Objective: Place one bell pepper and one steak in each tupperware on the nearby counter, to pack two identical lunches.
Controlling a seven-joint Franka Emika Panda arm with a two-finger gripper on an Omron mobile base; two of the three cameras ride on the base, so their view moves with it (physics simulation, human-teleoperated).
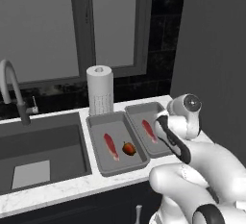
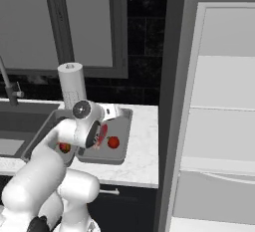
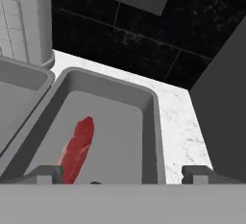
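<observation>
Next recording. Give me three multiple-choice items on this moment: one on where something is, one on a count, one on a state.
1. Where does the paper towel roll stand?
A. In the sink
B. On the counter behind the left container
C. Inside the right container

2. How many steaks lie in the two containers?
A. One
B. Two
C. Four

3. How are the jaws of the hand?
A. Open, holding nothing
B. Shut on a steak
C. Shut on the pepper

Answers: 1 B, the roll stands upright just behind the left container's back rim. 2 B, one steak in the left container, one steak in the right container. 3 A, the hand view shows the fingertips wide apart above the right container.
</observation>
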